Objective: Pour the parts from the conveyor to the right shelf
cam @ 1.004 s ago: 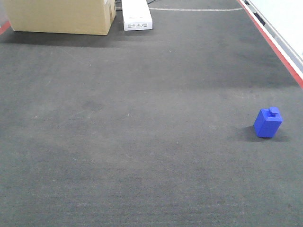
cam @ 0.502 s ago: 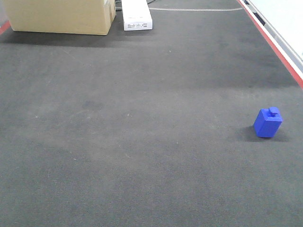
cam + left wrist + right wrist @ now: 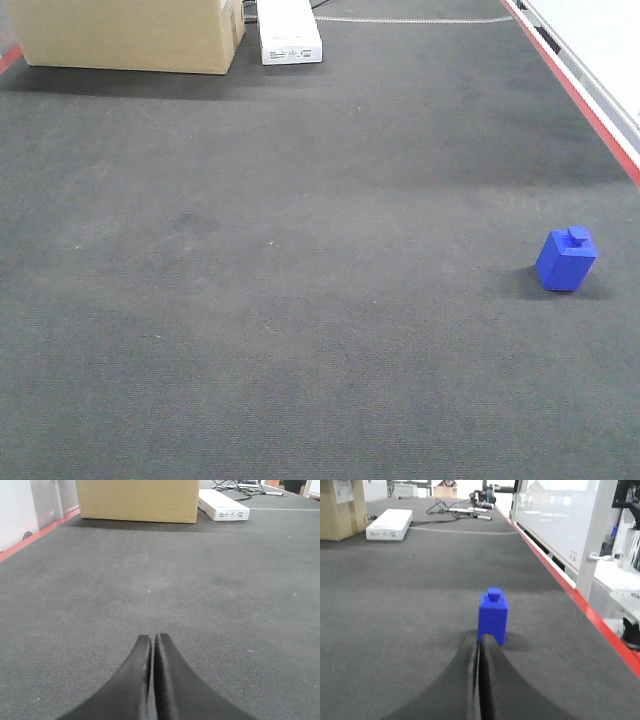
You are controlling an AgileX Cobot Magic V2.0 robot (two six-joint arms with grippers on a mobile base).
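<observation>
Right pincer (image 3: 479, 640) closed, not touching blue part (image 3: 493, 616), left pincer (image 3: 152, 637) closed, both only in wrist views.

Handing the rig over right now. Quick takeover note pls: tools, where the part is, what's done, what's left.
Left tool: shut, empty, low over the conveyor belt.
Right tool: shut, empty, pointed straight at the blue block.
Blue block: upright on the belt, stud up, near the right red-striped edge, not held.
Right shelf: not in any view.
Done: nothing that shows; the block is not yet picked up.
Left: probably open the right tool, grasp the block, carry it to the shelf and tip it in.
Also on the belt, far end: cardboard box, white box.
</observation>
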